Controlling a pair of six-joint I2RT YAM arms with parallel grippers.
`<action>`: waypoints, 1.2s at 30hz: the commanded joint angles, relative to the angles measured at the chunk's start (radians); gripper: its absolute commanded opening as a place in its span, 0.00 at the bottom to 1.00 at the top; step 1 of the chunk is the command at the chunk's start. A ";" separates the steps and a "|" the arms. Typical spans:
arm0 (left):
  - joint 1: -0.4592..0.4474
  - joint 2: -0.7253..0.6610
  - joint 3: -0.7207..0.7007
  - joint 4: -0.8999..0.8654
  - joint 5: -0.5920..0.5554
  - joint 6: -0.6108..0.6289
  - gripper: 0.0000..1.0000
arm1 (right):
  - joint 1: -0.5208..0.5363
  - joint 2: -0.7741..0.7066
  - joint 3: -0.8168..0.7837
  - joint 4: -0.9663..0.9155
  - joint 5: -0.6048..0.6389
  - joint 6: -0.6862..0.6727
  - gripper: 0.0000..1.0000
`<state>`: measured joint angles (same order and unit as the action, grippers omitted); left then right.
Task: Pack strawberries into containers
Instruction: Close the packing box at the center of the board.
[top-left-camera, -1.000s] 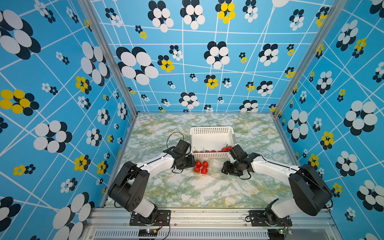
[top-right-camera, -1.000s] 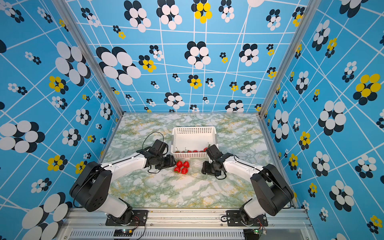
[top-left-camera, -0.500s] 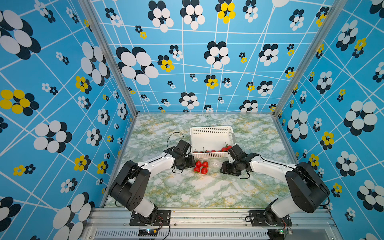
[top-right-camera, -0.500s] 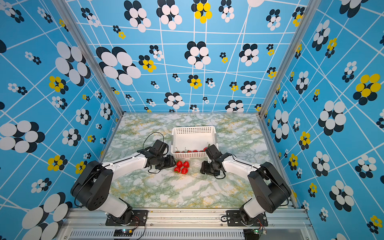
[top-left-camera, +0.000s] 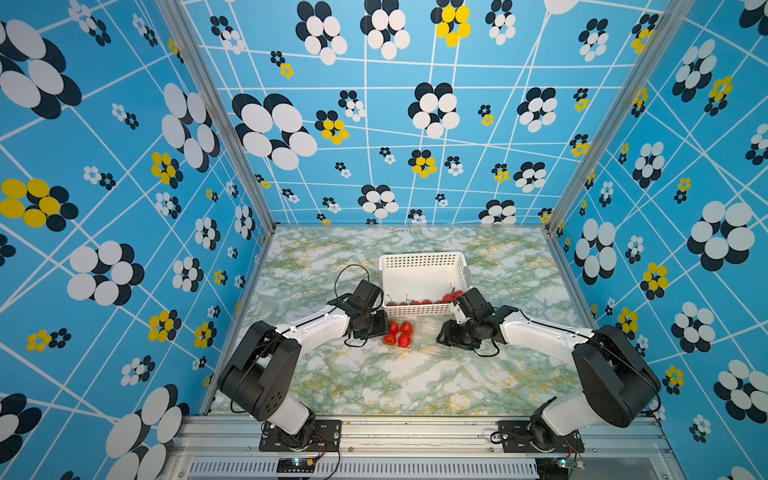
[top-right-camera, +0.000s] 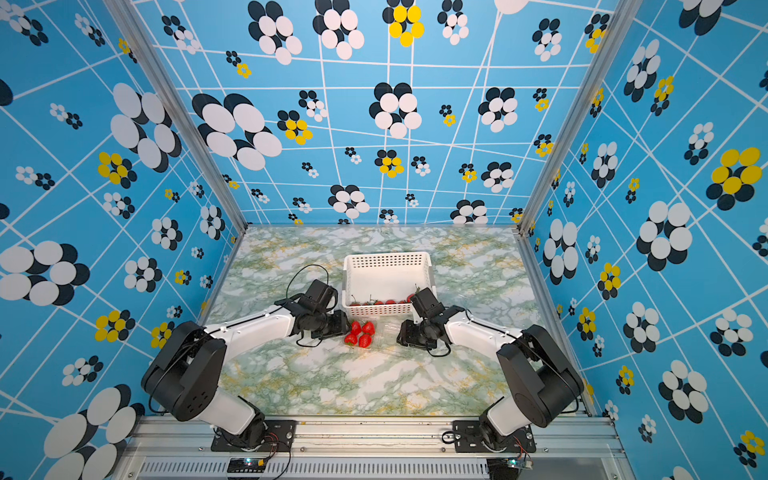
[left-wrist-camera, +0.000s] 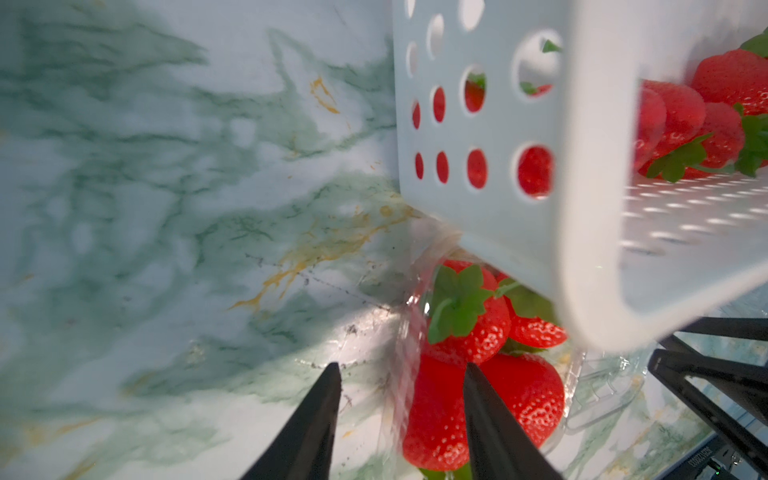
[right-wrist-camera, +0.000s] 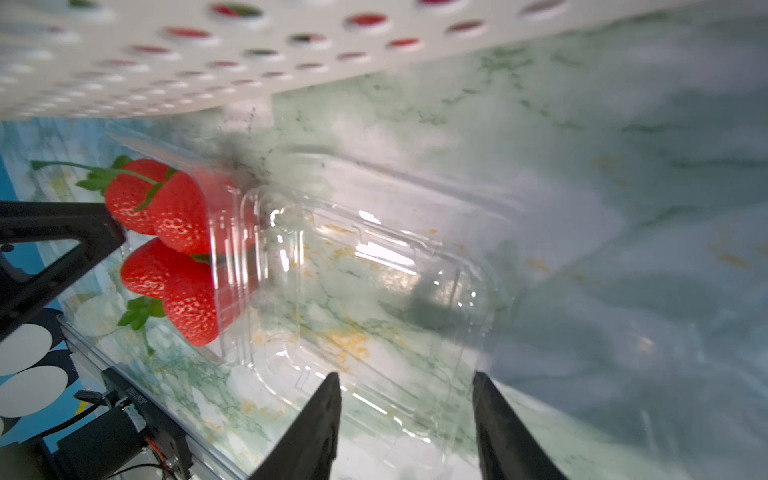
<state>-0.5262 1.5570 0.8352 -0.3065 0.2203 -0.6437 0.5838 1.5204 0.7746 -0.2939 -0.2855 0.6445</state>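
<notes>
A clear clamshell container (top-left-camera: 415, 332) lies just in front of the basket, its base holding several red strawberries (top-left-camera: 400, 333) and its lid (right-wrist-camera: 374, 291) folded out flat toward the right arm. More strawberries (top-left-camera: 419, 302) lie along the basket's front wall. My left gripper (top-left-camera: 384, 329) is at the container's left side, open, its fingers astride the clear side wall (left-wrist-camera: 405, 374) beside a strawberry (left-wrist-camera: 469, 328). My right gripper (right-wrist-camera: 405, 378) is open over the lid's outer edge. In both top views the right gripper (top-right-camera: 400, 336) sits low on the table.
The white perforated basket (top-left-camera: 422, 259) stands directly behind the container, and its near corner (left-wrist-camera: 519, 124) hangs close over the left gripper. Marble tabletop (top-left-camera: 395, 374) extends toward the front rail. Patterned blue walls enclose the back and both sides.
The left gripper's jaws have narrowed a little around the container's wall. The right gripper has edged slightly left toward the lid. The strawberries in the container have shifted slightly left.
</notes>
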 joint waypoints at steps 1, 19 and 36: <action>-0.007 0.011 0.024 -0.008 -0.002 0.001 0.48 | -0.006 -0.037 -0.016 0.047 -0.032 0.017 0.51; -0.010 -0.002 0.025 -0.026 -0.019 0.001 0.44 | -0.011 -0.087 -0.043 0.117 -0.085 0.035 0.49; -0.011 -0.029 0.018 -0.030 -0.033 -0.003 0.44 | -0.013 -0.112 0.005 0.209 -0.224 0.062 0.50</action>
<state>-0.5285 1.5528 0.8352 -0.3130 0.2081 -0.6437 0.5762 1.4330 0.7479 -0.1150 -0.4610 0.6933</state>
